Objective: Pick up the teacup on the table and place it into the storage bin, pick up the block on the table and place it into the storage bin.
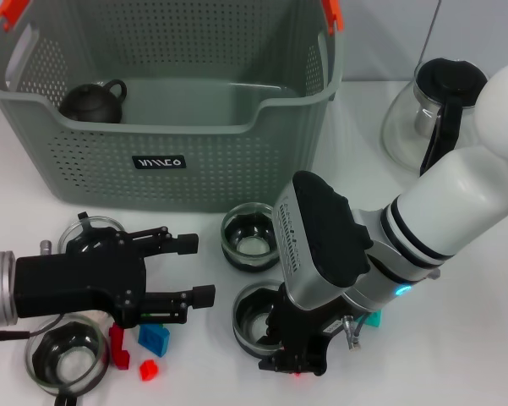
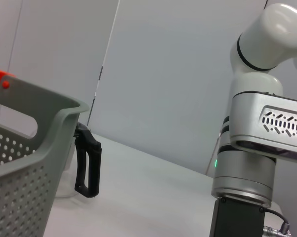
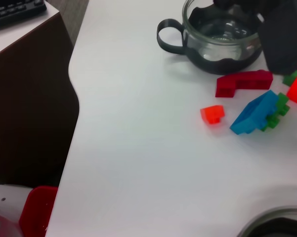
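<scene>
The grey-green storage bin (image 1: 177,161) stands at the back of the table and holds a black teapot (image 1: 93,101); its corner shows in the left wrist view (image 2: 24,163). Several glass teacups stand in front of it: one mid-table (image 1: 249,237), one under my right arm (image 1: 252,317), one with a handle at the front left (image 1: 63,359) (image 3: 217,39). Small blocks lie together: blue (image 1: 155,338) (image 3: 254,113), red (image 1: 118,347) (image 3: 242,81), orange (image 1: 148,370) (image 3: 212,113). My left gripper (image 1: 194,271) is open and empty just above the blocks. My right gripper (image 1: 292,355) is down at the near teacup.
A glass pitcher with a black lid and handle (image 1: 431,110) (image 2: 89,163) stands at the back right. Another teacup (image 1: 89,233) sits behind my left gripper. A teal block (image 1: 372,320) lies under my right arm. The table's edge and a dark cabinet (image 3: 34,98) are close by.
</scene>
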